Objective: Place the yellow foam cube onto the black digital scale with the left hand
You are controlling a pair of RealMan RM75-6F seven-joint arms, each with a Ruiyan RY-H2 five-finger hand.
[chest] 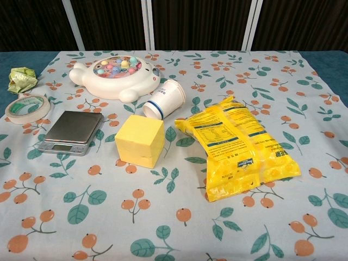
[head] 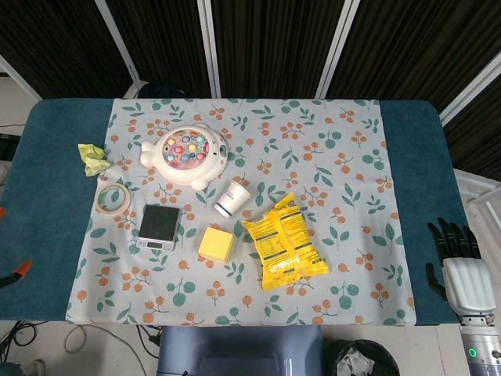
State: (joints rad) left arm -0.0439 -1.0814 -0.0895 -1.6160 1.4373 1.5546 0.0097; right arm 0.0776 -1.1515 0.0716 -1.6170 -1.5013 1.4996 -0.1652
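Observation:
The yellow foam cube (head: 217, 244) (chest: 140, 140) rests on the floral tablecloth near the table's front, just right of the black digital scale (head: 159, 226) (chest: 72, 132). A small gap separates them, and nothing lies on the scale's platform. My right hand (head: 458, 262) hangs off the table's right edge in the head view, far from both, with its fingers stretched out and nothing in them. Only the head view shows my left hand.
A white fish-shaped toy (head: 188, 154) (chest: 115, 75) sits behind the scale. A paper cup (head: 232, 197) (chest: 164, 98) lies on its side behind the cube. A yellow snack bag (head: 283, 242) (chest: 242, 147) lies to the cube's right. A tape roll (head: 113, 198) (chest: 24, 107) and crumpled green paper (head: 93, 158) (chest: 21, 79) are at the left.

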